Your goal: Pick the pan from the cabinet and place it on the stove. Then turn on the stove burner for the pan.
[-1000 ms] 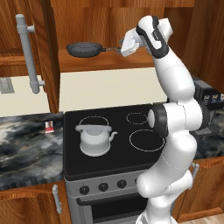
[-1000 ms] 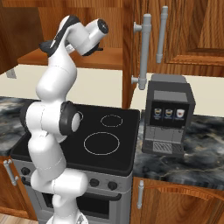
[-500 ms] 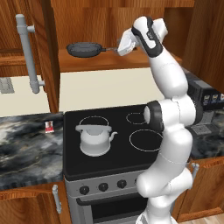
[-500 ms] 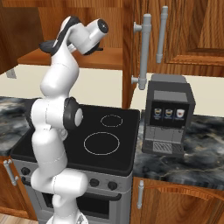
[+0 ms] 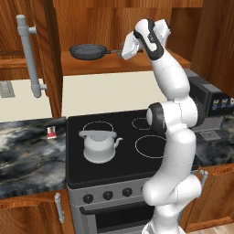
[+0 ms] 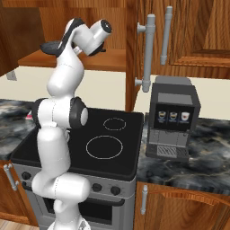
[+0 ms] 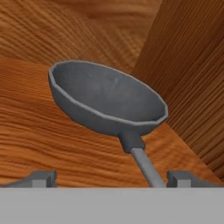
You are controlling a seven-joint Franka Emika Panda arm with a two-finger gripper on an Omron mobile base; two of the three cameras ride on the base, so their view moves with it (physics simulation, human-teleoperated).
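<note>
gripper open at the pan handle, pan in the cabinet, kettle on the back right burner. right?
One slip: the kettle sits on the front left burner, not the back right, as the left base view shows. The rest holds: the gripper is open with the handle between its fingers, and the pan is on the cabinet shelf.

In front of me, the cabinet [image 5: 114, 64] shelf carries the pan [image 5: 87, 51], flat on the wood with its handle pointing my way. Below, the stove [image 5: 116, 167] bears a white kettle [image 5: 98, 145].
</note>
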